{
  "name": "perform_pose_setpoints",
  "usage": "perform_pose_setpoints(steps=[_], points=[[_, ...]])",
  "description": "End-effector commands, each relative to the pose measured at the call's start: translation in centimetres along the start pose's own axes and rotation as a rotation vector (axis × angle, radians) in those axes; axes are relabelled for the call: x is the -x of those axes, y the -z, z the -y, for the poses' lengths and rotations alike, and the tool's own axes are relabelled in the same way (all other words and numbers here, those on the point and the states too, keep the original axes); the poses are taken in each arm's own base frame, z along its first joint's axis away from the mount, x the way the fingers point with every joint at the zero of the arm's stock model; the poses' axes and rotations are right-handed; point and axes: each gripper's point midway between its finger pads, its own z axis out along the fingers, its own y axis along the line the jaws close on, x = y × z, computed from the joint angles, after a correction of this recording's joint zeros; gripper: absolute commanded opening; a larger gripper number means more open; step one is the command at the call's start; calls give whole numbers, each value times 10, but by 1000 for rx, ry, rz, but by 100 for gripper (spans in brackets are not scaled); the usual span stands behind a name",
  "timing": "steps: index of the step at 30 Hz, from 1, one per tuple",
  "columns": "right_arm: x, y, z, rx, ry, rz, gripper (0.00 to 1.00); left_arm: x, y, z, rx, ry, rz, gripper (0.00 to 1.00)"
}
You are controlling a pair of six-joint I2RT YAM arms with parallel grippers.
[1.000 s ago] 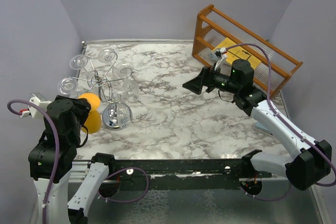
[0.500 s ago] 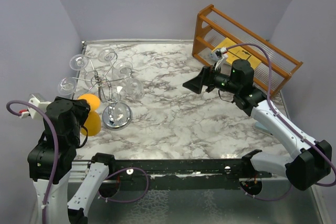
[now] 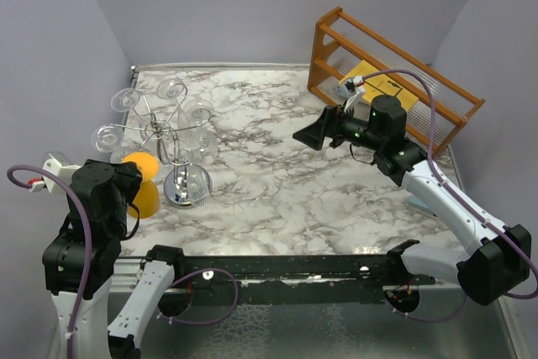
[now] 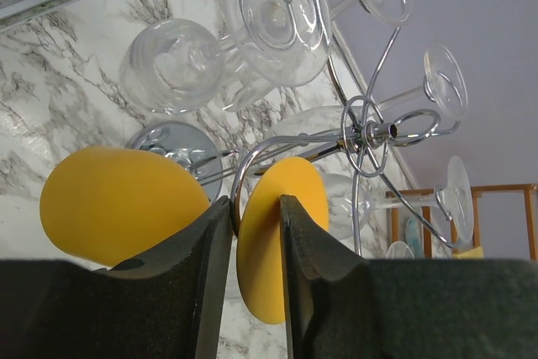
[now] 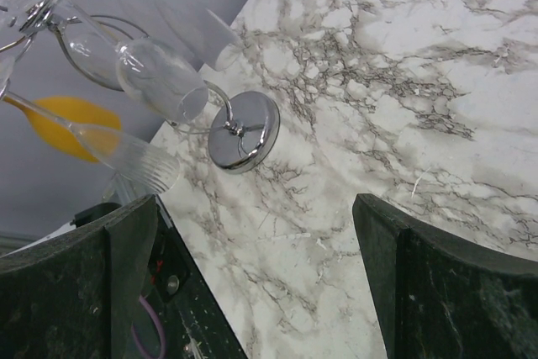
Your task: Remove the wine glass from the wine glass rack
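Mostly, curled chrome wine glass rack (image 3: 160, 130), marbled table (image 3: 277, 176)

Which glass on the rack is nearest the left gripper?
The orange glass, the only coloured one; the other glasses are clear. It hangs on the rack's near-left side, right in front of the left gripper.

Marble table (image 3: 294, 199), wine glass rack (image 3: 185, 184), wooden rack (image 3: 408, 58)

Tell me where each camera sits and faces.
Top external: high behind the robot, looking down on the marble table; left arm and right arm show.
Left wrist: on the left arm, facing the wine glass rack nearby; left end effector shows.
Right wrist: on the right arm, facing across the table; open right end effector shows.
All share the rack.
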Motion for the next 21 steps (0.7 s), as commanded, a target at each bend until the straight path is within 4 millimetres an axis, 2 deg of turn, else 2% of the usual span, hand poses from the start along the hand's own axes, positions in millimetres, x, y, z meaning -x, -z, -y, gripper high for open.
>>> perform_pose_setpoints(steps=[1,21], points=[[1,3,0,-22,2,12,99,5,5,-17,57,-48,26,29],[-3,0,5,-32,-16,-1,99,6,10,-24,60,-44,33,35]])
